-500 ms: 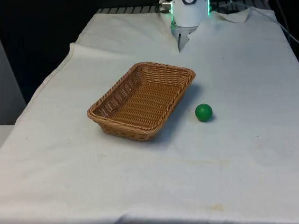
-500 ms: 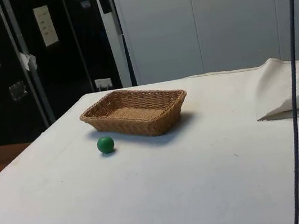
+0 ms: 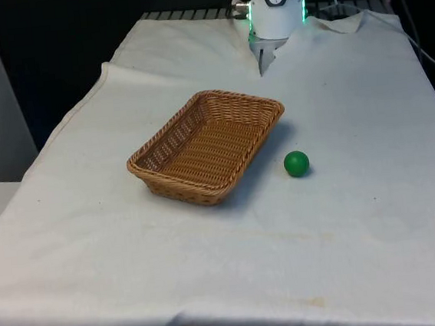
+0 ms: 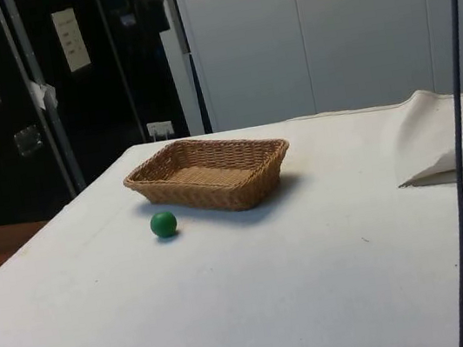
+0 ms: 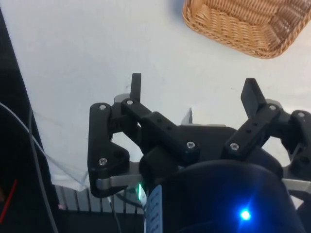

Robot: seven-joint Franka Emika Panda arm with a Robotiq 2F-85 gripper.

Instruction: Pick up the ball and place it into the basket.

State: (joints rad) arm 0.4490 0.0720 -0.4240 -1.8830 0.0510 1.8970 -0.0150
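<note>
Item one: the gripper (image 5: 193,92). In the wrist view we see its two black fingers (image 5: 136,86) spread wide apart with nothing between them, only bare white cloth (image 5: 97,43) beneath. We hold it above the table, clear of every object.

Item two: the ball (image 3: 296,163), green, small and round. We find it resting on the cloth, well apart from the gripper and untouched. In the front view it lies just beside the basket's long side, on the front view's right, with a narrow strip of cloth between the two. In the side view the ball (image 4: 163,224) sits nearer the camera than the basket, close to its corner.

Item three: the basket (image 3: 206,144), brown wicker, rectangular, shallow, standing upright with its opening upward and nothing inside. We see one corner of the basket (image 5: 243,24) ahead of the open fingers in the wrist view, well apart from them. In the side view the basket (image 4: 209,172) stands flat on the cloth.

Item four: the cloth, white, covering the table, lightly creased, with a folded, raised edge (image 4: 446,139) in the side view, away from the basket and the ball.
</note>
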